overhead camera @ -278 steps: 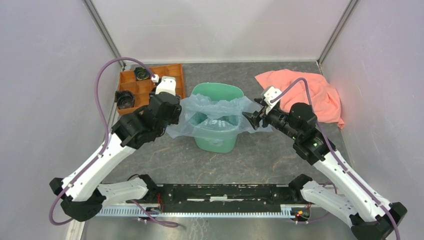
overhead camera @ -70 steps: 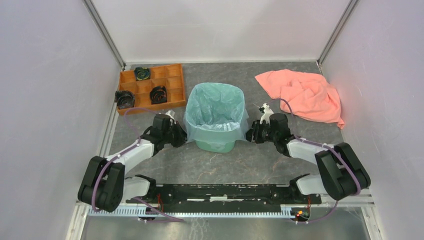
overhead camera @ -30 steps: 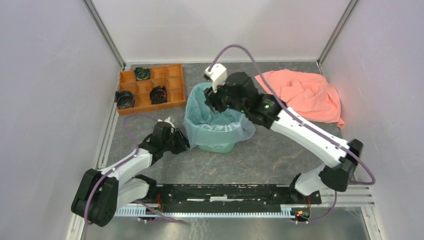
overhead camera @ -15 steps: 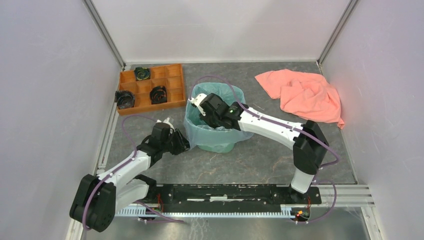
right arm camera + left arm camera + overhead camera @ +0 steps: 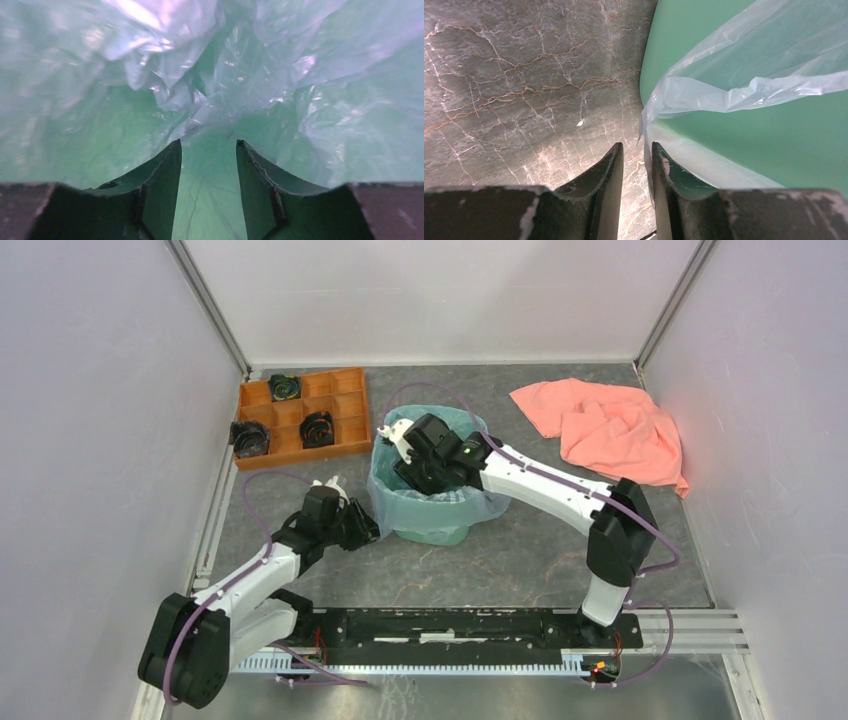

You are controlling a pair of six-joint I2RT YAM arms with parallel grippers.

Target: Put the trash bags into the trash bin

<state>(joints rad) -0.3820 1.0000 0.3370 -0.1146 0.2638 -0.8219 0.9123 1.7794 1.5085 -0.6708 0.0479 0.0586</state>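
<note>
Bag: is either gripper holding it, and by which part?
Right gripper: open inside the bin, holding nothing. Left gripper: jaws nearly shut at the hanging edge of the bag; a pinch cannot be told.

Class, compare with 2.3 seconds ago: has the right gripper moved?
Yes. The right gripper went leftward, from outside the trash bin on its right side into its mouth, nearer the orange tray.
</note>
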